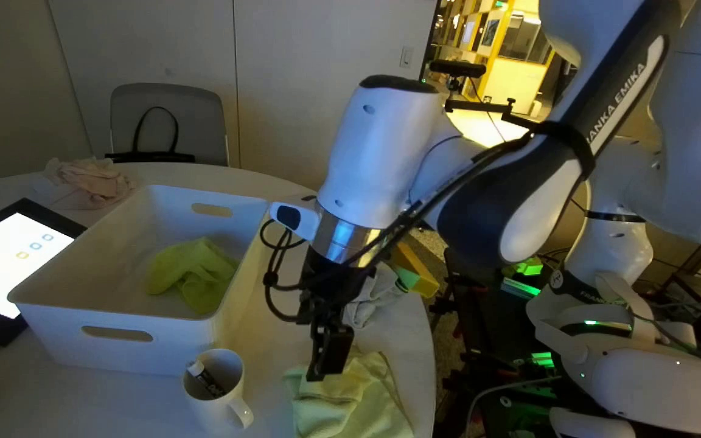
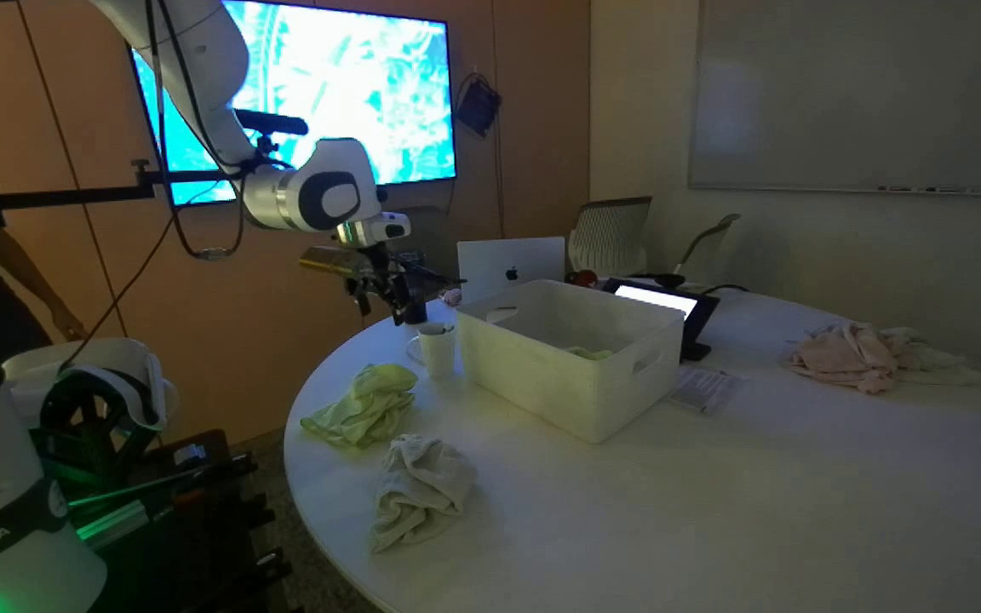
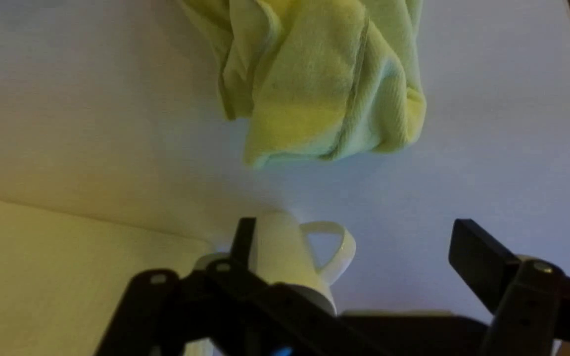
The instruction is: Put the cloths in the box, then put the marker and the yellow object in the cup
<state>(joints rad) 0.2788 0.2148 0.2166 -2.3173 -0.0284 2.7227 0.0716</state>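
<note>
Near the edge of a round white table, a crumpled pale yellow-green soft cloth lies apart from a small white mug with a side handle. It should handle light and limp, best pinched at a raised middle fold; its long axis seems to run roughly toward the mug, a blunt folded end pointing that way, its far end cropped in the wrist view. Above, the black two-fingered gripper has its jaws wide apart, gripping nothing.
</note>
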